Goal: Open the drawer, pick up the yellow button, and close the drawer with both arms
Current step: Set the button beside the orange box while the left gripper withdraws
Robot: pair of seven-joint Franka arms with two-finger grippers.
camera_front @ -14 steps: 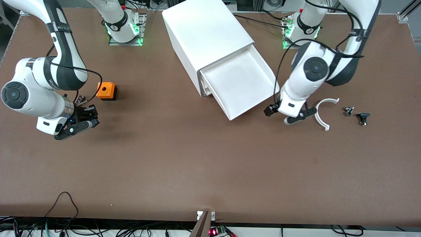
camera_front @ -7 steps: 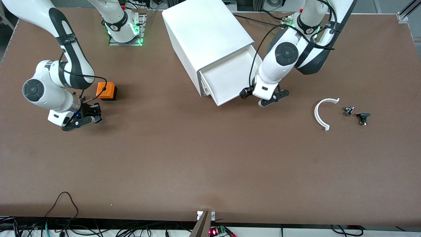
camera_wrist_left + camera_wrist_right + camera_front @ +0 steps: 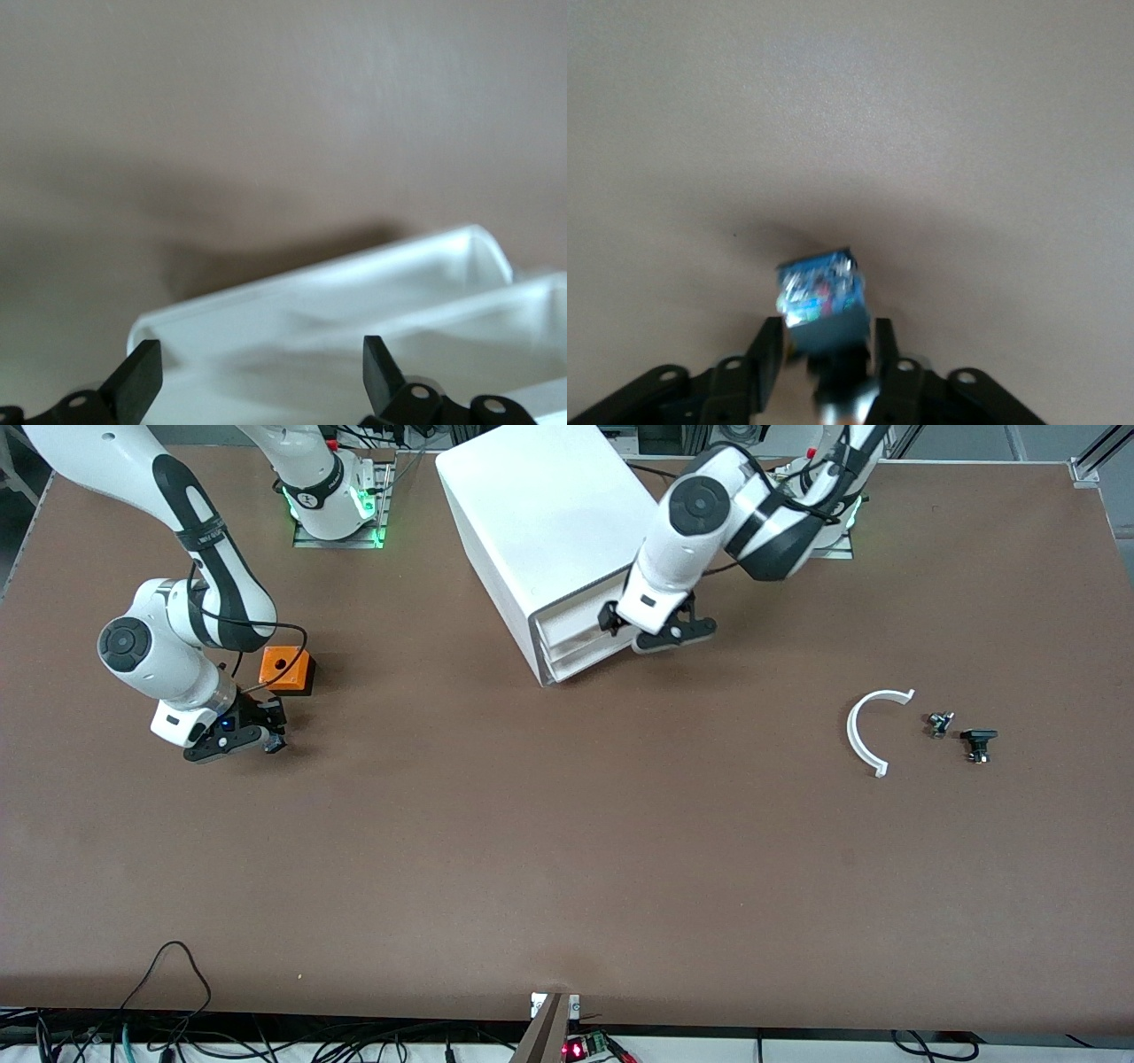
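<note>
at the cabinet [image 3: 554, 522] front my left hand [image 3: 651, 631] was spread against the shut drawer [image 3: 576, 627]; my right hand [image 3: 824, 354] gripped the button [image 3: 819, 297], its blue top visible from the right wrist, beside the orange box [image 3: 286, 670] on the bench [image 3: 567, 850].

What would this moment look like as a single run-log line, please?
drawer: nearly shut | left gripper: open, at drawer front | right gripper: shut on small blue-topped part, beside orange box
</note>
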